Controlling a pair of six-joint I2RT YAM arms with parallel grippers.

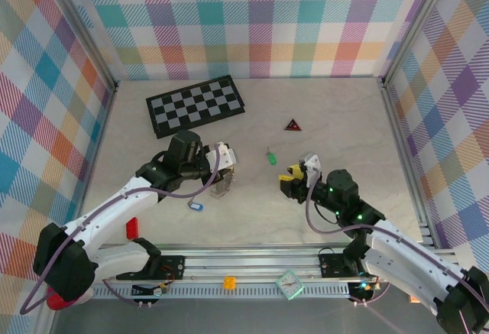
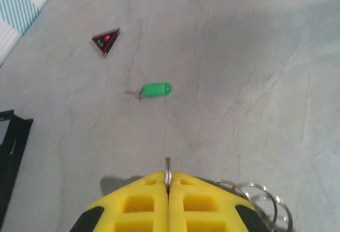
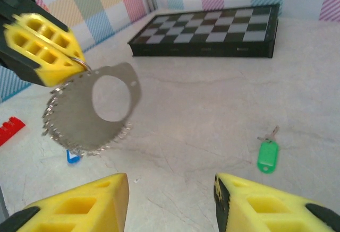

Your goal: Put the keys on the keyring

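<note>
Our left gripper (image 3: pixel 79 65) pinched tight on keyring (image 3: pixel 69 120), ring dangling above table. Our right gripper (image 3: pixel 170 184) open, empty, near green key (image 3: pixel 266 155) lying flat. Blue key (image 3: pixel 73 156) under ring. We fear fingers skidding, key sliding away.

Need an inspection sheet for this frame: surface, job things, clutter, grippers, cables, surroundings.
Surface: pale marbled table, no spills seen.
Job's things: green key lies flat between the grippers. Blue key lies flat near the left arm. Keyring hangs from the left gripper with no key on it.
Clutter: checkerboard at the far left, red-edged triangle mid-table, red block beside the left arm.
Grippers: left gripper shut on the keyring. Right gripper open and empty, facing the keyring.
Cables: purple cables run along both arms; no snag seen.
Surroundings: plaid walls on three sides, aluminium rail at the near edge.
</note>
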